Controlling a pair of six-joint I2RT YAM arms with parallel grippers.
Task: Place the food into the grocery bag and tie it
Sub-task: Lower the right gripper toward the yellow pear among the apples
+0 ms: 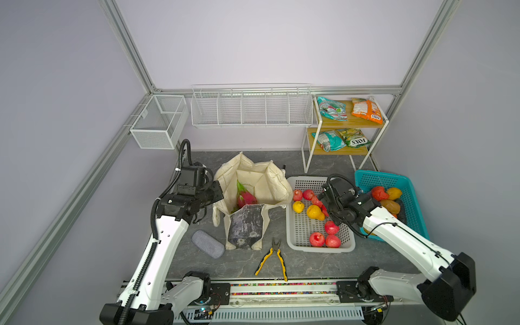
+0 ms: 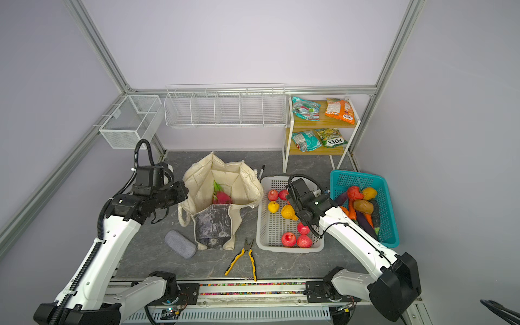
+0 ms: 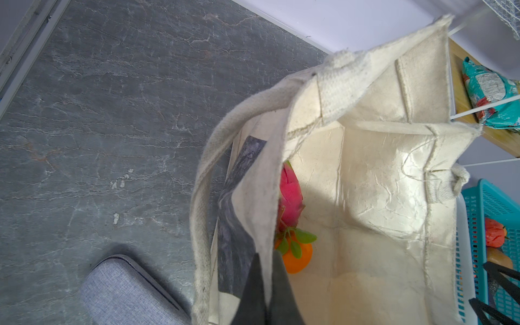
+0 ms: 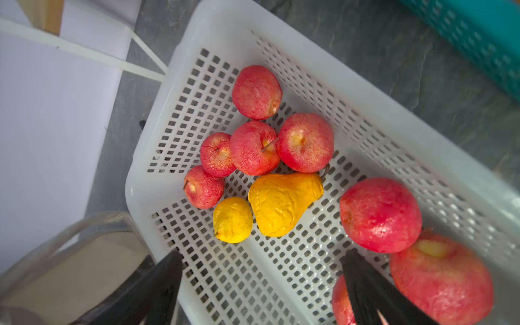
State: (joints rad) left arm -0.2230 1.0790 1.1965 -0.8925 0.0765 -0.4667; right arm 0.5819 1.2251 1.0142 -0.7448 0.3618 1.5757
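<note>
Left gripper [image 3: 266,292] tight on grocery bag [image 3: 380,197] rim; right gripper [image 4: 261,256] wide, empty, above apples [image 4: 254,147] in white basket [image 4: 408,135].

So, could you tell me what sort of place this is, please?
Most likely a robotics lab cell dressed as a mock grocery corner: an aluminium frame encloses plain walls, a wooden shelf holds snack packets, and a white basket of apples sits beside a canvas tote.
</note>
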